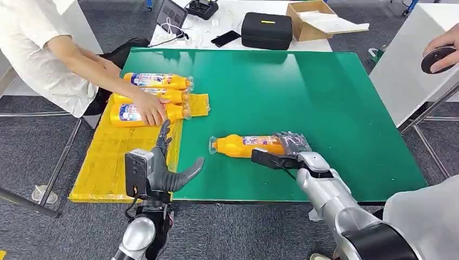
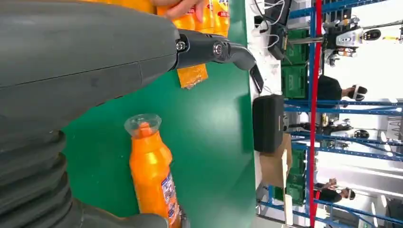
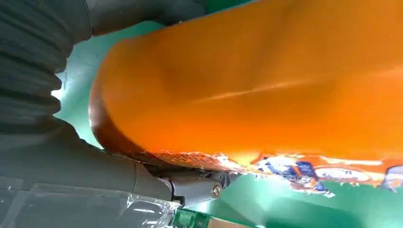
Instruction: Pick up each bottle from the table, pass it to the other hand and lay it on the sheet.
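Observation:
An orange bottle (image 1: 243,145) (image 2: 152,175) (image 3: 261,85) lies on the green table (image 1: 303,92), its cap pointing toward the yellow sheet (image 1: 108,162). My right hand (image 1: 287,149) (image 3: 52,118) grips its base end, fingers over the top and thumb on the near side. Near the table's front edge, at the sheet's corner, my left hand (image 1: 162,170) (image 2: 85,61) is open and holds nothing, thumb pointing at the bottle. Three more orange bottles (image 1: 157,80) lie side by side on the sheet's far end, and a person's hand (image 1: 149,108) rests on the nearest one.
The person leans in from the far left. Behind the green table are a black case (image 1: 266,30), a cardboard box (image 1: 308,19) and a phone (image 1: 225,38). A white table (image 1: 411,59) stands to the right, where another person's hand (image 1: 441,57) holds a dark round thing.

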`<state>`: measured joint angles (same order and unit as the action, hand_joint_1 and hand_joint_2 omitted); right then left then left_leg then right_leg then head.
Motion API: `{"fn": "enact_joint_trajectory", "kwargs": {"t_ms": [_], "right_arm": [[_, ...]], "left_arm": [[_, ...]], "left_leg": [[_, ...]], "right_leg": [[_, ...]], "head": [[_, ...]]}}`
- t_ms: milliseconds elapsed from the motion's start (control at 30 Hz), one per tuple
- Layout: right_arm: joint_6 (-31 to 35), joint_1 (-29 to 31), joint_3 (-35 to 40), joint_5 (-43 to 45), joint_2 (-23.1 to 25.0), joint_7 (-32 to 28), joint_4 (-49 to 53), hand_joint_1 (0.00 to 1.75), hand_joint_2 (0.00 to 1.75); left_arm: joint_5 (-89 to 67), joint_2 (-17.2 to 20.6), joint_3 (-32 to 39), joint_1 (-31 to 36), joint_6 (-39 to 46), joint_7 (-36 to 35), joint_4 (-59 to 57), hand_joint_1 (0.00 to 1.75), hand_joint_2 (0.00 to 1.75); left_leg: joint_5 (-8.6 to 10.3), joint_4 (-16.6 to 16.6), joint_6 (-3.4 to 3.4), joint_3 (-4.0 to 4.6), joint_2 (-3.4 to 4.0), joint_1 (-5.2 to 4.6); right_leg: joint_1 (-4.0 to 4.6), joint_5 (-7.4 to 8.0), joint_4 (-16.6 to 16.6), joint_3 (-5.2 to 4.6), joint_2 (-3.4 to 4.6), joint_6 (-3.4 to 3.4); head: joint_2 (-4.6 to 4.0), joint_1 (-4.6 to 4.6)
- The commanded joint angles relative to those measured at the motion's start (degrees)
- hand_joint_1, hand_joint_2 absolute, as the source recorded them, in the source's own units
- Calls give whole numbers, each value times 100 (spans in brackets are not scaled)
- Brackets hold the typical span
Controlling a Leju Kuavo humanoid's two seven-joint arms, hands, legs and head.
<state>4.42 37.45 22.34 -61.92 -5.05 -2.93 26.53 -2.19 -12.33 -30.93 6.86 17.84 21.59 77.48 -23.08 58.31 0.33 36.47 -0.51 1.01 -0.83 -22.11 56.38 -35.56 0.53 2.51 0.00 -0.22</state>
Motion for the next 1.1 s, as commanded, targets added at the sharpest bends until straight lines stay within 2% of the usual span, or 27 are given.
{"fn": "enact_joint_trajectory", "kwargs": {"t_ms": [33, 100, 233, 333, 367, 400, 433, 533, 600, 700, 833, 900, 1067, 1100], "right_arm": [[25, -412, -78, 76, -112, -220, -577, 175, 175], [25, -412, -78, 76, -112, -220, -577, 175, 175], [24, -410, -75, 76, -97, -218, -577, 175, 175], [333, -496, -185, 272, -76, -573, -445, 175, 175], [101, -666, -776, 1149, 70, -1520, -250, 175, 175], [-45, -755, -963, 1486, 153, -1780, -189, 175, 175], [-77, -829, -1062, 1667, 223, -1908, -124, 175, 175], [-258, -1139, -1628, 2746, 477, -2609, 372, 175, 175], [-84, -1270, -1739, 3202, 558, -2883, 752, 175, 175], [-191, -1362, -1945, 3852, 715, -3179, 1142, 175, 175], [-422, -1690, -1834, 4445, 866, -3269, 1979, 175, 175], [-514, -1812, -1536, 4571, 914, -3283, 2299, 175, 175], [-483, -1826, -1448, 4626, 919, -3272, 2320, 175, 175], [-480, -1819, -1438, 4643, 907, -3274, 2304, 175, 175]], "left_arm": [[45, 88, -204, 224, -45, 27, -415, 0, 175], [45, 88, -204, 224, -45, 27, -415, 0, 175], [45, 95, -203, 225, -46, 27, -409, 0, 175], [74, 106, -217, 208, -57, 45, -386, 0, 175], [235, 143, -254, 176, -227, 43, -380, 0, 175], [322, 174, -268, 149, -315, 41, -395, 0, 175], [394, 198, -277, 110, -395, 36, -412, 0, 175], [1344, 332, -416, 3, -1494, -525, -671, 0, 175], [1399, 418, -685, 35, -1729, -402, -1084, 0, 175], [1401, 378, -855, 98, -1774, -270, -1382, 0, 175], [1393, 371, -976, 195, -1691, 123, -1342, 0, 175], [1536, 442, -1078, 197, -2056, 94, -1238, 0, 175], [1535, 447, -1092, 174, -2061, 100, -1250, 0, 175], [1536, 447, -1091, 177, -2064, 103, -1256, 0, 175]], "left_leg": [[2, -10, 2, -17, -25, 5], [5, -20, 5, -25, -33, 4], [0, -8, 1, -19, -17, 5], [1, -10, 2, -21, -19, 5], [3, -16, 3, -26, -26, 5], [2, -15, 2, -24, -21, 4], [-1, -12, 0, -26, -13, 7], [-3, -14, 0, -28, -10, 7], [-7, -30, -1, -45, 13, 4], [-23, -17, -16, -32, 11, 1], [-15, -8, -14, 10, 2, 1], [-16, -7, -9, 18, 6, 1], [-14, -5, -11, 45, 5, 2], [-27, -7, -9, 14, 12, 1]], "right_leg": [[7, -6, -12, 28, -30, -6], [9, -8, -23, 40, -44, -12], [8, -6, -12, 28, -21, -5], [7, -6, -13, 30, -25, -6], [9, -6, -19, 36, -35, -10], [8, -5, -17, 34, -28, -8], [10, -6, -16, 35, -18, -7], [10, -6, -17, 40, -15, -7], [9, -6, -26, 50, 2, -18], [4, -6, -9, 29, 7, -13], [3, -7, 1, -9, 2, -7], [3, -12, 3, -14, 4, -8], [3, -9, 3, -37, 7, -1], [4, -22, 5, -10, 7, -11]], "head": [[0, -2], [0, -2], [0, -2], [0, -2], [0, -4], [0, -2], [0, -4], [0, 2], [0, -2], [0, -4], [0, -2], [0, 0], [0, -2], [0, -2]]}}
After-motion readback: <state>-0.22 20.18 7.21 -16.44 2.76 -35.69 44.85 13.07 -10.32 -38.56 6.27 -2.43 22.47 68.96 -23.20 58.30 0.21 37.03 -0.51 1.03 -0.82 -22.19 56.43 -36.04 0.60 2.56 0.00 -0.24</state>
